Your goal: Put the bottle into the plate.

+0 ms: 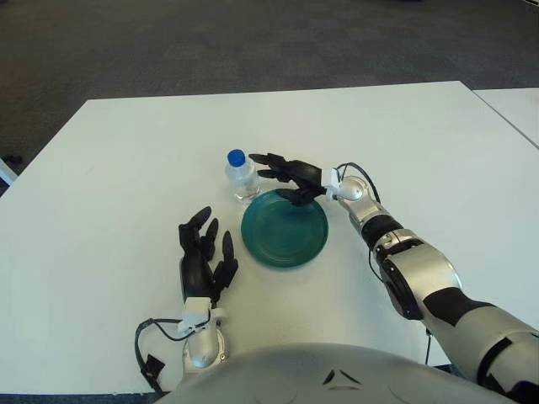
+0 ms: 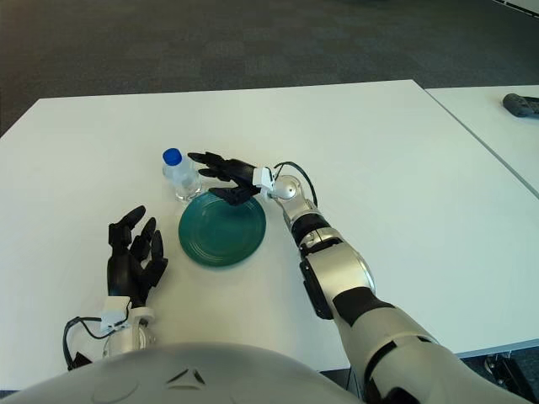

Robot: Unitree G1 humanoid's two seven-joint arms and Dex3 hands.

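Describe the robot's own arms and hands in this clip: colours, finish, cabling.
Both hands, left hand and right hand, have black jointed fingers. White bands sit at the wrists, silver metal behind. The right arm has silver shells with black sections. Thin black cables loop at each wrist.

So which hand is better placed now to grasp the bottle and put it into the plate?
Right. The right hand is open just beside the bottle, above the far rim of the plate. The left hand shows nearer the robot, left of the plate.

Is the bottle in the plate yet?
No. The bottle stands upright on the table, just beyond the plate's far-left rim, beside the right hand.
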